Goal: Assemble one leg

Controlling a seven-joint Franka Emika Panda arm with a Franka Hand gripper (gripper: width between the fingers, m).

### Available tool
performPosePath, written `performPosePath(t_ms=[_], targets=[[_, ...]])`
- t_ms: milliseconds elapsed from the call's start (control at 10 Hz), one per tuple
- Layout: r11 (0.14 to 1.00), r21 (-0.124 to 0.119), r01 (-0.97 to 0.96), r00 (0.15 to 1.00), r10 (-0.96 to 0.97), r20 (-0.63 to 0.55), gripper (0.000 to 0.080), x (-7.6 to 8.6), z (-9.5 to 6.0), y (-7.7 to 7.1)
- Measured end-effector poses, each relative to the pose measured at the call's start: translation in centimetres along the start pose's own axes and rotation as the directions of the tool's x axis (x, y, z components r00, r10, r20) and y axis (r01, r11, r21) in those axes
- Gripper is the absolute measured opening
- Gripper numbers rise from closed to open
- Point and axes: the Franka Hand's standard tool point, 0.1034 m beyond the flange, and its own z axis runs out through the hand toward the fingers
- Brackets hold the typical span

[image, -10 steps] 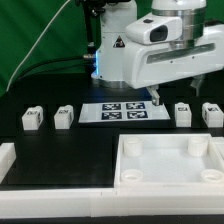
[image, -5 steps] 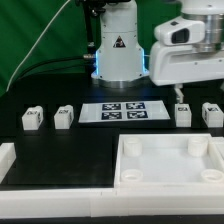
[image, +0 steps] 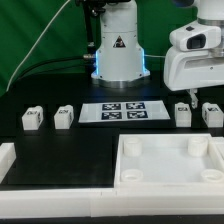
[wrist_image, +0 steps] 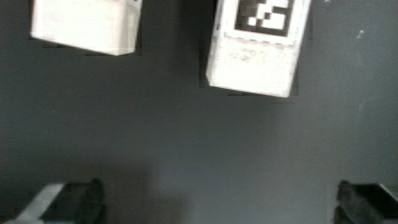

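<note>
Several small white legs with black-and-white tags stand on the black table. Two are at the exterior view's left [image: 32, 119] [image: 64, 116] and two at its right [image: 183, 113] [image: 211, 112]. My gripper [image: 190, 96] hangs open and empty over bare table near the two right legs, touching neither. In the wrist view the gripper [wrist_image: 217, 205] shows two dark fingertips [wrist_image: 63, 205] wide apart with bare table between them. Two legs lie ahead of them, one tagged [wrist_image: 263, 45] and one partly cut off [wrist_image: 89, 25].
The large white tray-like part [image: 170, 178] with round corner sockets lies at the front right. The marker board [image: 124, 111] lies at the middle back. A white rail [image: 40, 190] runs along the front left. The robot base [image: 118, 55] stands behind the marker board.
The arm has moved toward the exterior view's right, from above the marker board's right end to bare table near the two right legs. No part has moved.
</note>
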Motion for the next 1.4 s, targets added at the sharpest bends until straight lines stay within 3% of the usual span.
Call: performPosePath(t_ms=[300,400,700,1400], targets=[[0.999,-0.03,0.012,0.964,-0.004,0.266,0.0648,-0.8,0.0,0.5],[1.0,-0.028,-0.013,0.928,0.022,0.371,0.0648,-1.1,0.4,0.4],[0.998,-0.051,-0.021,0.762,0.049,0.646,0.0648,-1.4,1.0,-0.1],[0.998,-0.061,-0.03,0.693,0.065,0.718,0.0648,-2.1,4.0,-0.4]])
